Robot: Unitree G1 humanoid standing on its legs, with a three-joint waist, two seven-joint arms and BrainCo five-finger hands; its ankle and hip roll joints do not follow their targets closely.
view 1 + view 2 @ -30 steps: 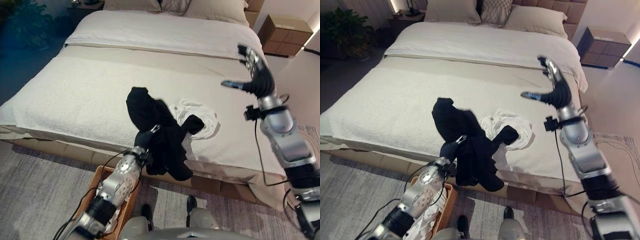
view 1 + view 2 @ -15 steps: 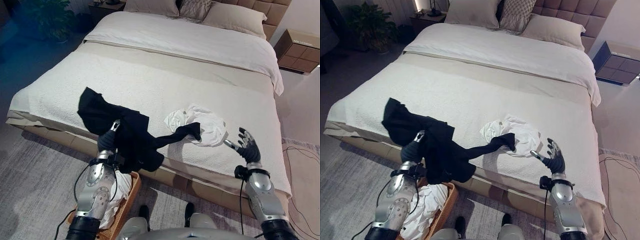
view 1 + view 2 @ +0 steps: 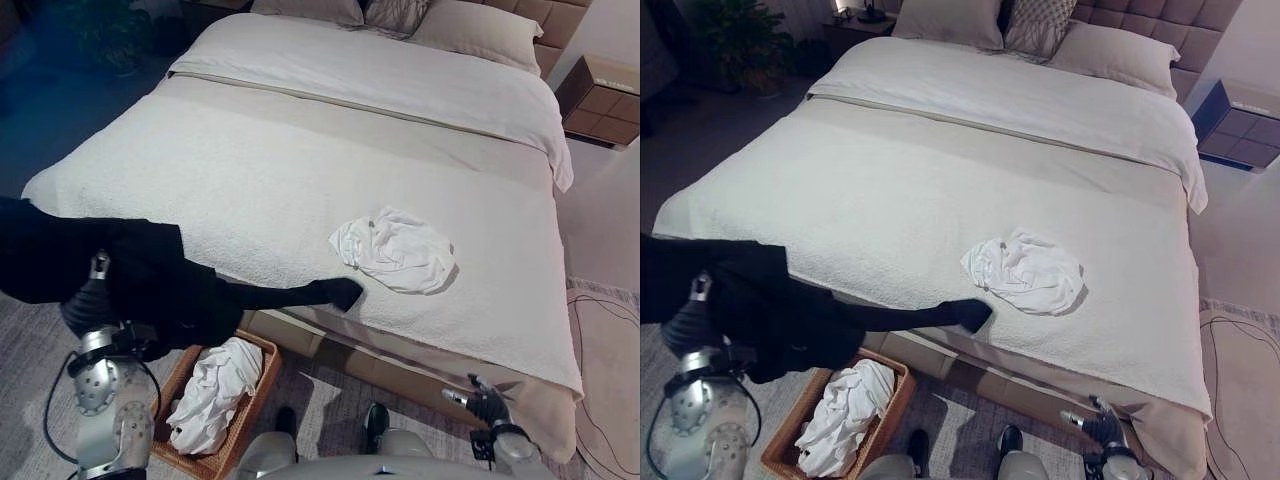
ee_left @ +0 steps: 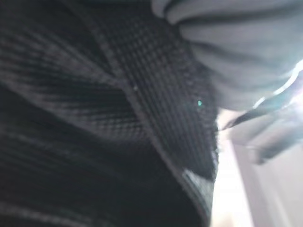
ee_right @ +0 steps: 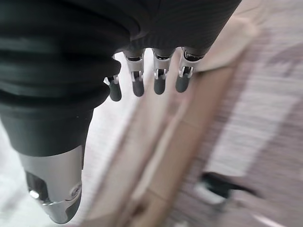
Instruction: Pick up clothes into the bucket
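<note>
A: Black garment [image 3: 150, 285], where is it?

B: In my left robot hand [image 3: 88, 300], fingers curled into the cloth. It hangs off the bed's near-left corner. One dark end stretches out to the bed edge [image 3: 335, 292]. In my left wrist view the black knit fills most of the frame.

A: Over the basket?

B: The bunched part hangs just beside and above the basket [image 3: 250, 345]. The basket sits on the floor against the bed's front edge. White clothes [image 3: 215, 385] lie inside it.

A: Anything on the bed?

B: A white garment [image 3: 395, 250] crumpled on the bed [image 3: 300, 150], near the front edge, close to the black one's end.

A: Right robot hand?

B: My right robot hand [image 3: 1092, 424] is low by the bed's front right corner. Fingers [image 5: 158, 80] straight and spread in my right wrist view, holding nothing.
</note>
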